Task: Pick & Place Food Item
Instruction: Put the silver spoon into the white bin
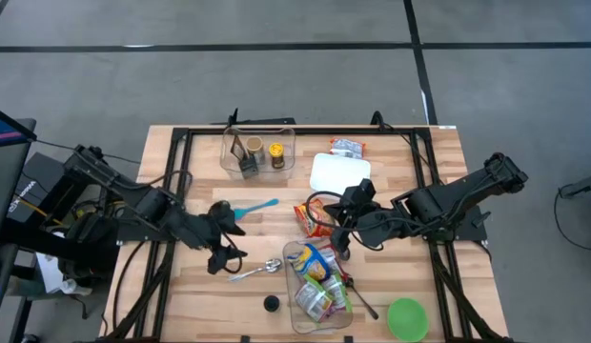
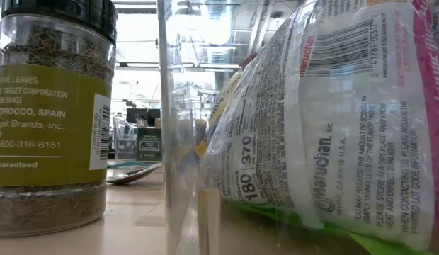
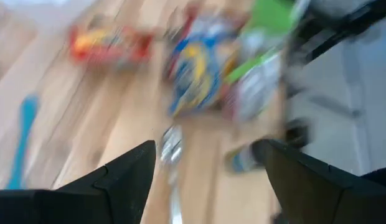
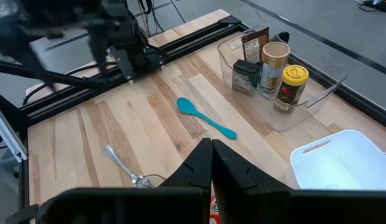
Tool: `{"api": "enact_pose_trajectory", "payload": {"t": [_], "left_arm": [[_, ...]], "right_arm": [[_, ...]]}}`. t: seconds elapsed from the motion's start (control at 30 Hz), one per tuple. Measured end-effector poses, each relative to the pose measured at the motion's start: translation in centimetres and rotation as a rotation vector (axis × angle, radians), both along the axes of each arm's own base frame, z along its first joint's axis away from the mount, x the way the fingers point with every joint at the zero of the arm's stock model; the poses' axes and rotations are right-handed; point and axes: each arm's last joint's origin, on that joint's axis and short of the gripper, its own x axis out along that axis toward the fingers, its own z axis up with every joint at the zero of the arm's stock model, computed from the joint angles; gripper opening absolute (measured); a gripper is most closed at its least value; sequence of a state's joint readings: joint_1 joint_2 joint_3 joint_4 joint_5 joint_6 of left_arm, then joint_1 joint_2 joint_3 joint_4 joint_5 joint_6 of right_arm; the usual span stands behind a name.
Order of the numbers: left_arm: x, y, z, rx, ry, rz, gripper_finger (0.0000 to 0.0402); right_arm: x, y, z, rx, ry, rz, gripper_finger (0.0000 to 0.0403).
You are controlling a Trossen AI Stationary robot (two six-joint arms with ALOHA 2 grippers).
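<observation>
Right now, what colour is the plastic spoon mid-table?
Bright blue; the plastic spoon shows best in the right wrist view.

Even overhead light, soft shadows; left wrist view motion-blurred; low view backlit, glare through clear bin (image 2: 178, 142).

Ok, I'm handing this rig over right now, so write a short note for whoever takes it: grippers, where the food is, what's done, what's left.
Left gripper: open, empty, above the metal spoon.
Right gripper: shut, holding nothing visible, at the bin's far end.
Food: several packets are piled in the clear bin. A red snack packet lies on the table beside the right gripper; another packet lies beyond the white tray.
Done: bin partly filled.
Left: likely the two loose packets.
</observation>
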State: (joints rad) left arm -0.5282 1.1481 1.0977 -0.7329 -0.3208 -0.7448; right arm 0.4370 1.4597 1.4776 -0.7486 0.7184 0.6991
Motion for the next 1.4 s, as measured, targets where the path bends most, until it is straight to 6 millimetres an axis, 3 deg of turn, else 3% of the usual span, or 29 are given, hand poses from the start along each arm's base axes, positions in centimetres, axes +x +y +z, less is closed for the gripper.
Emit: {"api": "enact_pose_trajectory", "payload": {"t": [0.43,0.6,0.87,1.17,1.4], "left_arm": [[2.7,-1.6,-11.4,0.119,0.419,0.185,0.029],[4.0,-2.4,-14.7,0.154,0.479,0.191,0.029],[4.8,-3.5,-16.0,0.089,0.496,0.115,0.029],[3.3,-5.7,-15.9,0.094,0.495,0.039,0.029],[1.6,-5.6,-17.8,0.133,0.508,0.107,0.029]], "right_arm": [[0.0,0.0,0.0,0.005,0.005,0.008,0.0001],[0.0,0.0,0.0,0.005,0.006,0.008,0.0001],[0.0,0.0,0.0,0.005,0.006,0.008,0.0001],[0.0,0.0,0.0,0.006,0.005,0.008,0.0001],[0.0,0.0,0.0,0.006,0.005,0.008,0.0001]]}}
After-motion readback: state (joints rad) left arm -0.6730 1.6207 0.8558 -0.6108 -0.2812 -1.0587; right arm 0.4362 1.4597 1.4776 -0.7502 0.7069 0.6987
